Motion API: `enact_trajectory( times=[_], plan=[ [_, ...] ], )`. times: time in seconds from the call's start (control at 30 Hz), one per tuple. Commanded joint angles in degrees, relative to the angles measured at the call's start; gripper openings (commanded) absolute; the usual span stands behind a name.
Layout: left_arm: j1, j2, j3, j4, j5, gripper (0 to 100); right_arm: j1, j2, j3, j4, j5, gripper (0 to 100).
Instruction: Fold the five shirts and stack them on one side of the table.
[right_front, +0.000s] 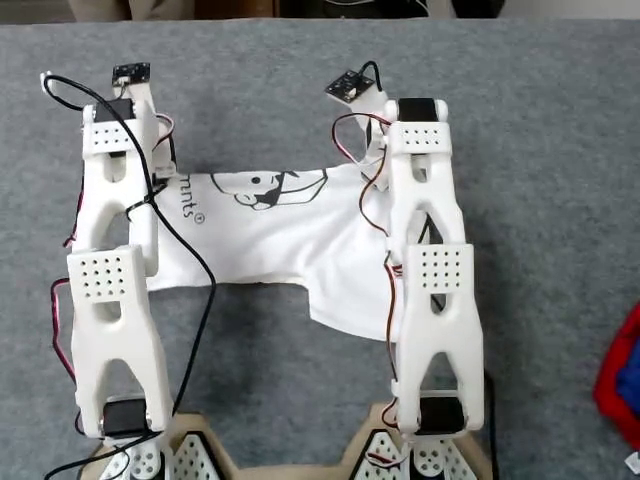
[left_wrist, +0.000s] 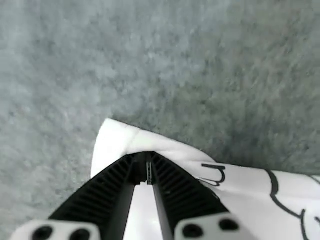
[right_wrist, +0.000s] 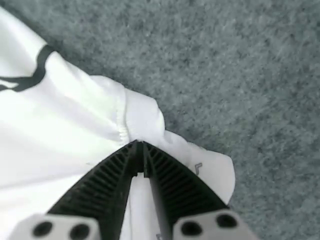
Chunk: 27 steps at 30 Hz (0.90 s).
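Note:
A white shirt (right_front: 270, 235) with a black drawing lies spread on the grey table between the two arms. My left gripper (left_wrist: 148, 167) is shut on the white shirt (left_wrist: 117, 142) near its far left corner, fabric bunched at the black fingertips. In the high view that arm (right_front: 125, 180) covers the shirt's left edge. My right gripper (right_wrist: 140, 159) is shut on the white shirt (right_wrist: 70, 130) at its far right corner, where the hem folds over. The right arm (right_front: 425, 210) stands over the shirt's right edge.
Grey felt table (right_front: 540, 150) stretches wide to the right and at the back. A red and blue cloth (right_front: 622, 375) lies at the right edge. The arm bases (right_front: 290, 455) sit at the near edge.

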Motion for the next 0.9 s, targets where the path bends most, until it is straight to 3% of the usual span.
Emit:
enact_trajectory(
  times=[0.0,0.5,0.7,0.87],
  plan=[
    [-1.1,-0.6,-5.9,0.5,-0.1,2,1.2,-0.1,-2.6,-0.3,0.0,0.5],
    [-2.5,0.0,-6.2,0.1,0.2,2,1.2,-0.1,-2.6,-0.3,0.0,0.5],
    [-4.3,7.0,-7.3,-4.0,0.4,2,1.4,-0.1,-2.6,-0.3,0.0,0.5],
    [-4.7,7.6,-15.1,1.1,0.4,2,1.6,-0.2,-2.8,-0.3,-0.5,0.5]
  ],
)
